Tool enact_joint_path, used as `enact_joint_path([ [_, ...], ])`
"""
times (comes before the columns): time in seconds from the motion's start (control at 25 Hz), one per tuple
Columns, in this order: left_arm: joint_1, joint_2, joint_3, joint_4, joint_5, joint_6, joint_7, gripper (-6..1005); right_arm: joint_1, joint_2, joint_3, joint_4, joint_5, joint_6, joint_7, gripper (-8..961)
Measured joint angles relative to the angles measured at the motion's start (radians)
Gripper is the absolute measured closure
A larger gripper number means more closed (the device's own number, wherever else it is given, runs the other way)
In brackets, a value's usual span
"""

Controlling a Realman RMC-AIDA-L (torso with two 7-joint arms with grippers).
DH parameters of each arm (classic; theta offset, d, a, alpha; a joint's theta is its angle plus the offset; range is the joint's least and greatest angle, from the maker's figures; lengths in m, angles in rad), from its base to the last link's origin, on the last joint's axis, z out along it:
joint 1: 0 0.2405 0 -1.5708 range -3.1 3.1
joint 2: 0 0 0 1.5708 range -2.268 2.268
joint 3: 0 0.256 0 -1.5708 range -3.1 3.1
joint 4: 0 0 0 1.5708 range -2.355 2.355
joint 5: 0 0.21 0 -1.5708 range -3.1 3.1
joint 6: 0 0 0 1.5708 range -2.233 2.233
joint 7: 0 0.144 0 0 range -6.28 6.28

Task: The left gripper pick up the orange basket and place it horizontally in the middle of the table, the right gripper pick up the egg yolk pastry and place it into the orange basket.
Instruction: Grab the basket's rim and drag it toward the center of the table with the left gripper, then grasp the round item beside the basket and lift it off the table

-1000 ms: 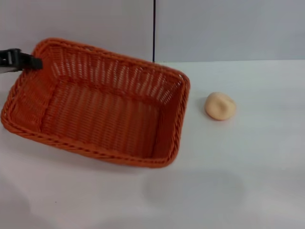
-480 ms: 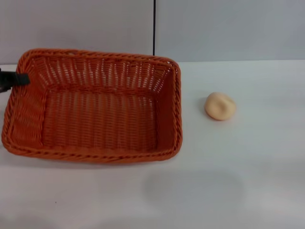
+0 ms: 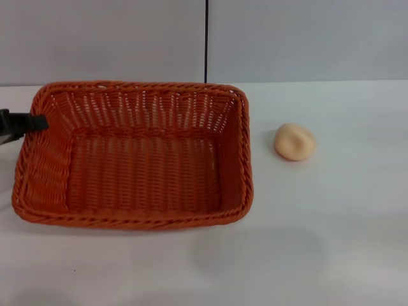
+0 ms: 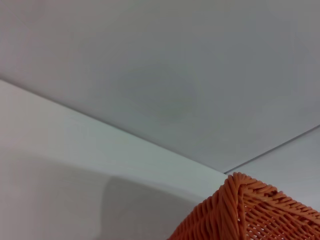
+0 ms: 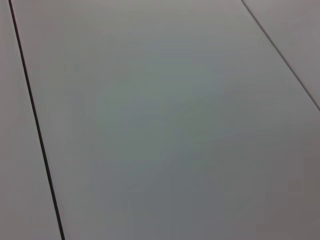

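The orange basket (image 3: 137, 156) sits level on the white table (image 3: 306, 255), its long side running left to right, left of centre. My left gripper (image 3: 32, 122) reaches in from the left edge of the head view, black fingers shut on the basket's left rim. One woven corner of the basket (image 4: 245, 210) shows in the left wrist view. To the right of the basket, apart from it, the egg yolk pastry (image 3: 294, 141) lies on the table. The right gripper is out of view; its wrist view shows only grey wall.
A grey wall with a dark vertical seam (image 3: 206, 41) stands behind the table. Bare tabletop stretches in front of the basket and around the pastry.
The basket was tilted and skewed; it has turned square, come down level and shifted slightly right. My left gripper stayed on its left rim throughout. The pastry has not moved.
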Motion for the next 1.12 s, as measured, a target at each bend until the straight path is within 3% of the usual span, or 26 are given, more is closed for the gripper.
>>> enact_joint_path([
  [0.28,0.007,0.006,0.000,-0.075,-0.043,-0.010,0.052,821,0.000,0.000,0.000,0.000,0.000,0.004,0.000,250],
  [0.64,-0.017,0.020,-0.003,-0.079,-0.058,0.014,0.070,820,0.014,-0.004,-0.003,0.003,-0.002,0.006,0.000,249],
  [0.72,-0.017,0.020,-0.003,-0.079,-0.058,0.014,0.070,757,0.016,-0.005,-0.005,0.002,-0.003,0.011,0.000,249],
  [0.84,-0.028,0.047,-0.009,-0.077,-0.058,0.016,0.071,662,0.018,-0.006,-0.020,0.000,-0.003,0.014,0.000,250],
  [0.96,-0.031,0.054,-0.012,-0.075,-0.058,0.014,0.074,530,0.019,-0.010,-0.037,-0.001,-0.003,0.015,0.011,249],
  [1.12,-0.040,0.068,-0.054,-0.066,-0.127,0.010,0.165,354,0.011,-0.038,-0.124,-0.039,-0.044,0.034,0.125,250],
])
